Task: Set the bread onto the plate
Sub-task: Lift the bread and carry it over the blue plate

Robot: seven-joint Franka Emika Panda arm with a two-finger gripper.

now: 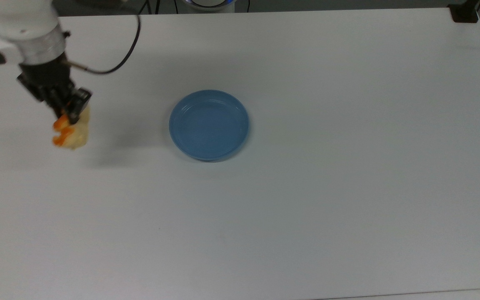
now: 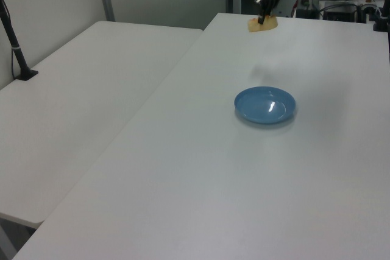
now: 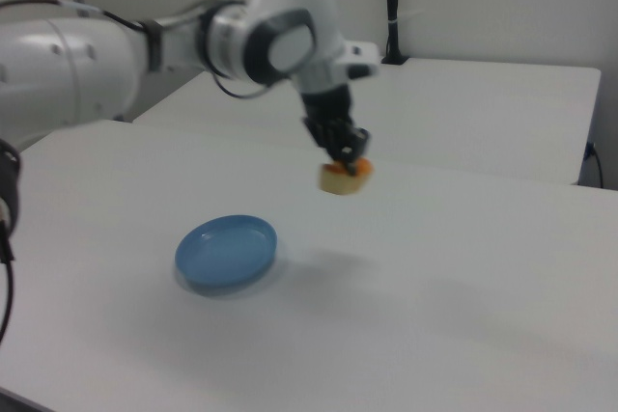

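The bread [image 1: 70, 132], pale yellow with orange-brown bumps, hangs in the air above the white table [image 1: 306, 208], held at its upper end by my gripper [image 1: 68, 116], which is shut on it. In the top view it is to the left of the round blue plate [image 1: 208, 124], which lies bare on the table. The left view has the bread [image 2: 262, 24] high above the table's far end, behind the plate [image 2: 265, 104]. In the right view the bread [image 3: 345, 178] hangs under my gripper [image 3: 350, 163], up and to the right of the plate [image 3: 226, 253].
A second white table [image 2: 79, 101] adjoins at the left view's left, with a black post [image 2: 15, 50] clamped on it. A black clamp [image 1: 464, 13] sits at the top view's upper right corner. A black cable [image 1: 115, 62] trails from my wrist.
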